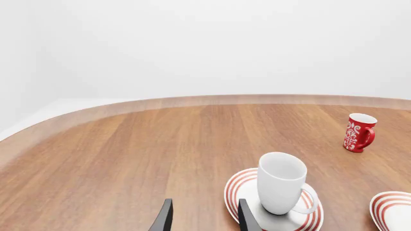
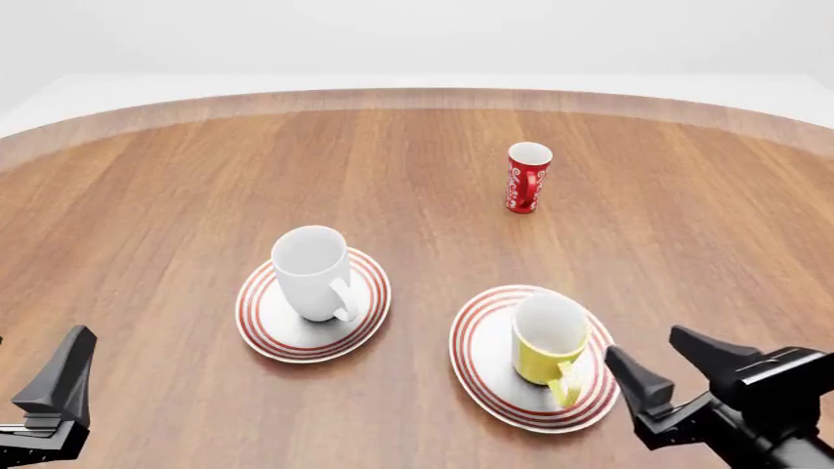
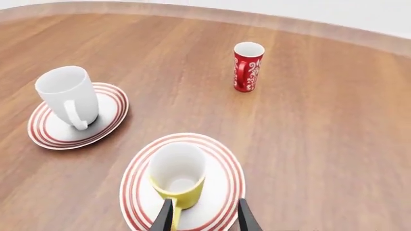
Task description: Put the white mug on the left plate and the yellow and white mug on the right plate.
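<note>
The white mug (image 2: 312, 272) stands upright on the left plate (image 2: 268, 327), handle toward the near right. On the right plate (image 2: 482, 366) the yellow and white mug (image 2: 548, 337) is upright, its handle pointing at my right gripper (image 2: 671, 363). That gripper is open just behind the plate's near right rim. In the right wrist view the yellow and white mug (image 3: 176, 175) sits just ahead of the open right gripper (image 3: 204, 219), its handle near one finger. My left gripper (image 1: 204, 219) is open and empty, beside the left plate (image 1: 236, 185) and the white mug (image 1: 281, 183).
A slim red cup (image 2: 526, 178) with white markings stands upright farther back, right of centre. The rectangular wooden table's (image 2: 156, 195) far edge runs straight across the back.
</note>
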